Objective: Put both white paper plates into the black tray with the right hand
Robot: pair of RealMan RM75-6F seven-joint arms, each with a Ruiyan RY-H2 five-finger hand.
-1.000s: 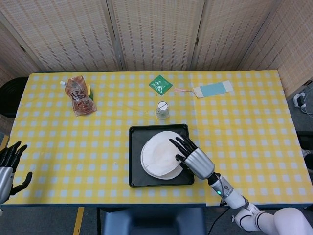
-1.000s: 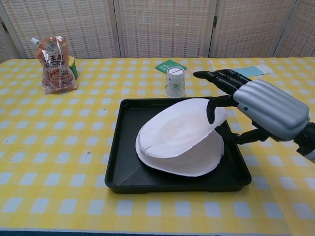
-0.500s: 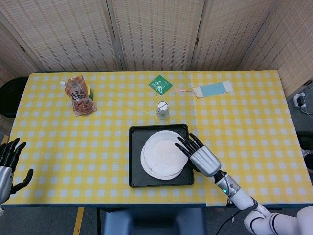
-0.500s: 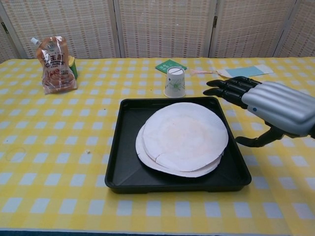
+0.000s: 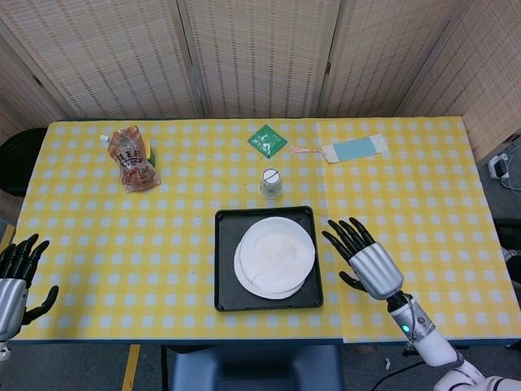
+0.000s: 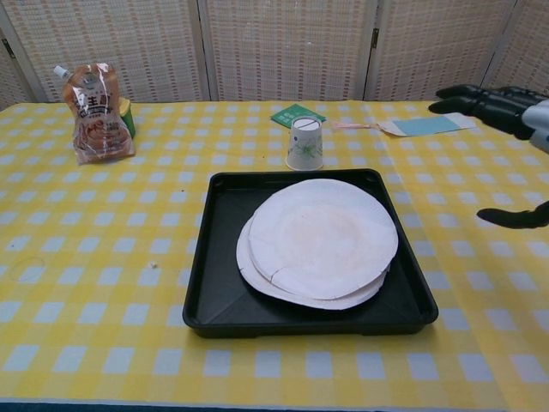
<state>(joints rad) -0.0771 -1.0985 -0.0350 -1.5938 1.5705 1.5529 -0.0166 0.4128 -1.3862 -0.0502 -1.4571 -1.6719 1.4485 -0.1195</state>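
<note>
Showing red characters (too small to read), pouch [image 5: 133, 169] stands upright.

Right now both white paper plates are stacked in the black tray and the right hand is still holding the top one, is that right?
Not quite. Both white paper plates are stacked in the black tray, but the right hand holds nothing: it is off to the tray's right, fingers spread, clear of the plates. The head view shows this.

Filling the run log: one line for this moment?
plates: both stacked in tray | right hand: open, beside tray, holds nothing | left hand: open, idle at table edge
</note>
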